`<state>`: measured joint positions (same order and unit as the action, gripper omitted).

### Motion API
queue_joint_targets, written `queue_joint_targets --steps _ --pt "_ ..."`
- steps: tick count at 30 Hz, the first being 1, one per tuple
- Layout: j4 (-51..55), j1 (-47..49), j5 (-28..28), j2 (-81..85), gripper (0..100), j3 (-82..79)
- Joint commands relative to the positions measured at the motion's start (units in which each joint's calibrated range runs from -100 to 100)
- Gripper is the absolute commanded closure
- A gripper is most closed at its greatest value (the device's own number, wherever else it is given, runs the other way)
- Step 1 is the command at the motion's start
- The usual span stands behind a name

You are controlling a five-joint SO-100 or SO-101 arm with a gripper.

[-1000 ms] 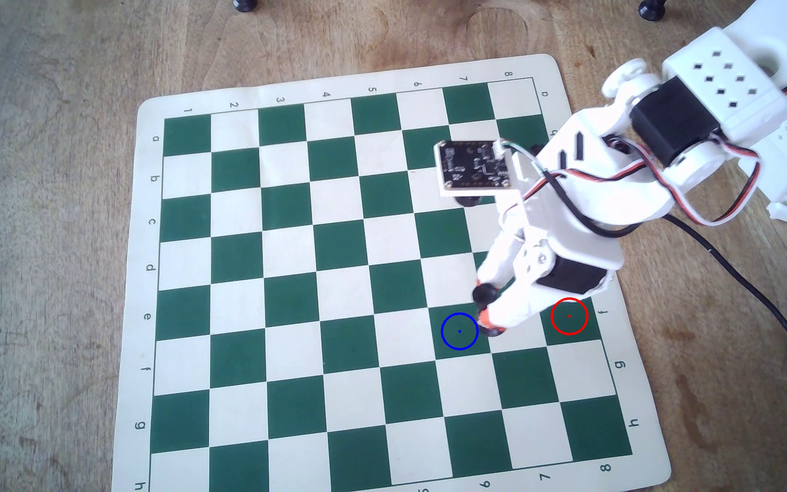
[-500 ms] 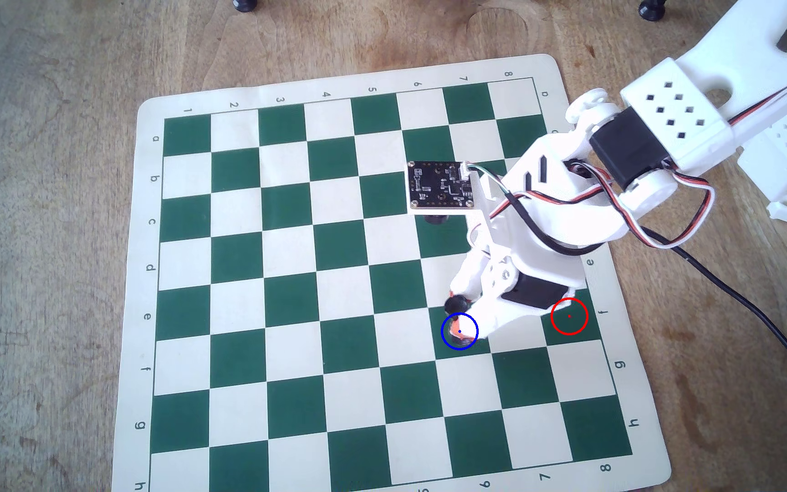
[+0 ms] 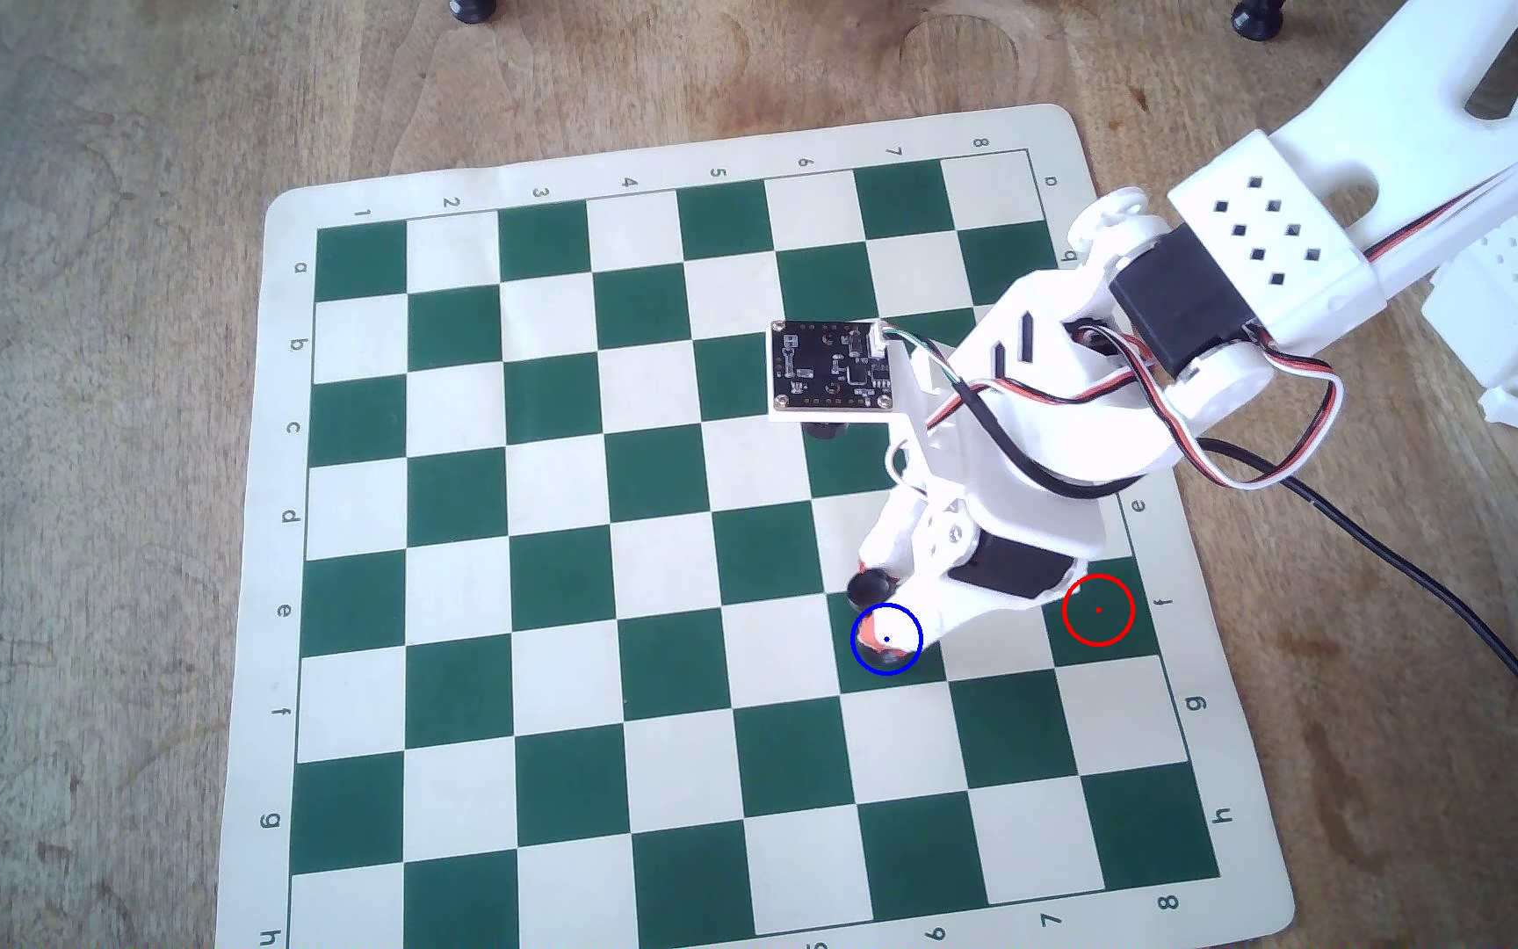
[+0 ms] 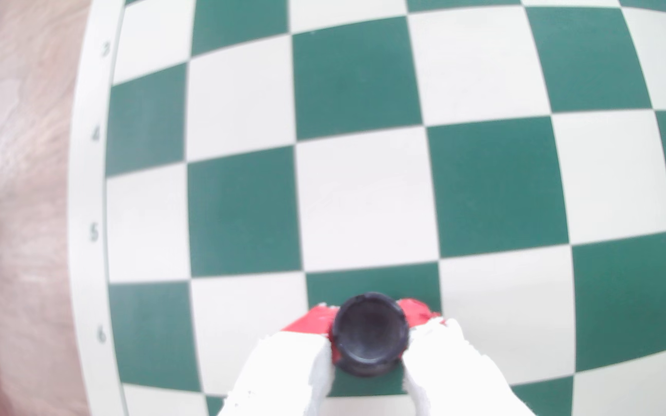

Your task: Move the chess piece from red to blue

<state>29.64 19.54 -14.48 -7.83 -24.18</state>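
gripper (image 4: 369,340) was pinching the chess piece (image 4: 370,335) right over blue (image 3: 887,639), so it needed lowering gently and staying upright before letting go

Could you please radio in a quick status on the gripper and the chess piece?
Gripper shut on chess piece. Piece at blue circle, on its green square; red circle empty. Nothing in the way.

You're at a hobbyist's home bench: a worn wooden surface (image 3: 98,365), a roll-up chessboard mat (image 3: 555,511), a 3D-printed white arm (image 3: 1285,210).
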Motion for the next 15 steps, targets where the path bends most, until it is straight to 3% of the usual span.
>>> queue_joint_targets --steps 1,9,15 --pt "-0.9 -0.2 0.0 1.3 90 3.8" --pt "-2.1 -0.3 -0.2 3.4 78 0.6" --pt "-2.0 -0.6 0.1 10.5 74 -5.7"
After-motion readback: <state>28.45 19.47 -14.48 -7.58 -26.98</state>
